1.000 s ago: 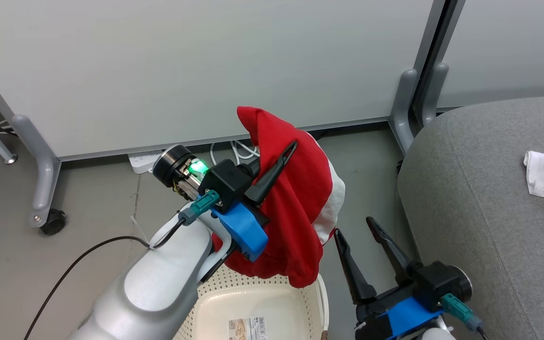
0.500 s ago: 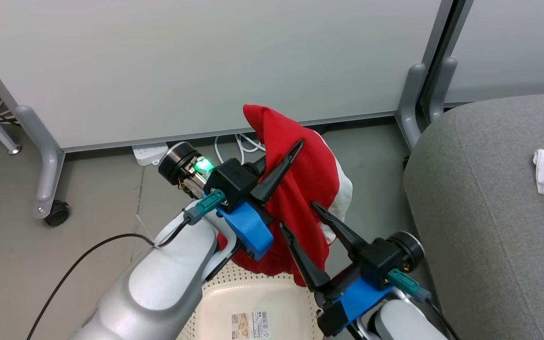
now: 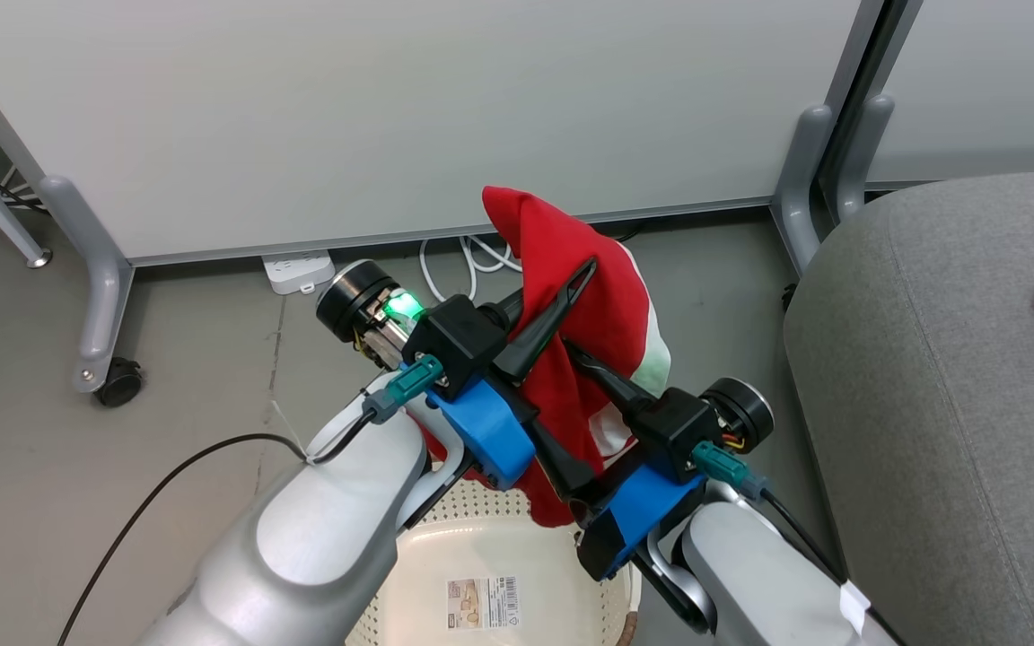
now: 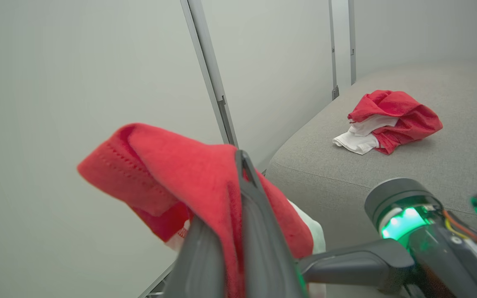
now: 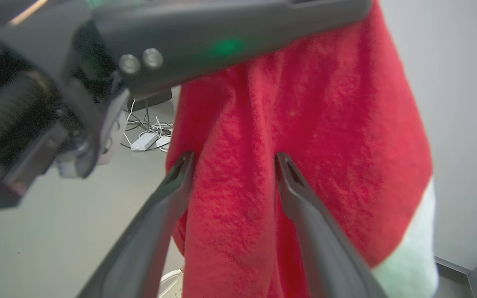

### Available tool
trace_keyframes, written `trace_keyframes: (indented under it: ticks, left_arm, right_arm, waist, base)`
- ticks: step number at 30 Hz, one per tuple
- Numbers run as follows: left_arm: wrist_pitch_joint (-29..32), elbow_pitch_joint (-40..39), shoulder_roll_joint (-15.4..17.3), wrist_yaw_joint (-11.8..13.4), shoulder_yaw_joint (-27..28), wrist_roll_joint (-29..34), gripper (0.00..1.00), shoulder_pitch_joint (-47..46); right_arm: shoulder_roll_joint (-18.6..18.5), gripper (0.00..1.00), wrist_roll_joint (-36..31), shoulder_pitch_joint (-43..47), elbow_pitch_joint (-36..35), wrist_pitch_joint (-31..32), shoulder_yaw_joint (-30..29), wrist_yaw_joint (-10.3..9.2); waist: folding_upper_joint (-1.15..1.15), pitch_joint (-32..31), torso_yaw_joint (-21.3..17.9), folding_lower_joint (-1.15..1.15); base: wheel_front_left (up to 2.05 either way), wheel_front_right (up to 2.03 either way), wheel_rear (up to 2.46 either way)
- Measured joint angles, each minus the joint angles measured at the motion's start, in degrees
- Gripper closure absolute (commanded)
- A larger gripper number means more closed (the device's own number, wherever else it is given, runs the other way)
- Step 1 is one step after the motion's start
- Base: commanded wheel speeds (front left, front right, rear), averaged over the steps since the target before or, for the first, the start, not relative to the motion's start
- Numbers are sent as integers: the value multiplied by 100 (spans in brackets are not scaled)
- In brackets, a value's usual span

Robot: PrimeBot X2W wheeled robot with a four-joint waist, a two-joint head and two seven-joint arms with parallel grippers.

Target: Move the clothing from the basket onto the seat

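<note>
The red garment (image 3: 571,296) hangs above the basket (image 3: 472,516), pinched at its top fold by the left gripper (image 3: 584,269), jaws clamped together on the cloth. The right gripper (image 5: 233,156) straddles the cloth lower down, jaws spread wide, holding nothing. Closing on a thin fold, they might tug it loose and drop it back into the basket. The left wrist view shows another garment (image 4: 387,120) heaped on the seat (image 4: 387,174), right of the basket; the head view crops it to a white corner.

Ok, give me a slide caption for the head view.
Left pincer holds a red garment above the basket, open right pincer at its hanging fabric, grey seat alongside.
</note>
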Motion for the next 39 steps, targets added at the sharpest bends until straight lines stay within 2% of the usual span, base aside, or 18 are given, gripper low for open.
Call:
trace_keyframes:
  ticks: [5, 6, 7, 8, 37, 38, 39]
  left_arm:
    - [0, -24, -8, 0, -15, 1, 100, -58]
    - [0, -27, -9, 0, -16, 1, 100, -62]
    - [1, -29, -10, 0, -20, 1, 100, -68]
    - [1, -33, -9, 0, -19, 1, 100, -77]
    - [1, -16, -2, 0, -13, -5, 100, -136]
    - [1, -11, -2, 0, -5, -12, 44, -136]
    - [1, -2, -2, 0, -2, -12, 0, -137]
  right_arm:
    - [3, 0, 215, -238, 205, 0, 146, -1]
    - [3, 15, 243, -269, 261, 0, 164, -1]
    - [2, 84, 274, -303, 315, -1, 182, -1]
    - [2, 100, 307, -337, 358, 0, 204, -1]
    - [2, 100, 494, -504, 555, -1, 313, -1]
    - [2, 100, 497, -508, 555, -1, 318, -1]
    - [2, 100, 503, -515, 555, -1, 323, -1]
  waist:
    - [0, 67, 16, 0]
    - [0, 80, 16, 0]
    - [0, 93, 17, 0]
    - [0, 106, 18, 0]
    - [0, 162, -27, 0]
    - [0, 162, -27, 0]
    - [0, 163, -27, 0]
  base:
    - [0, 0, 0]
    - [0, 0, 0]
    - [0, 0, 0]
    - [0, 0, 0]
    - [0, 0, 0]
    - [0, 0, 0]
    - [0, 0, 0]
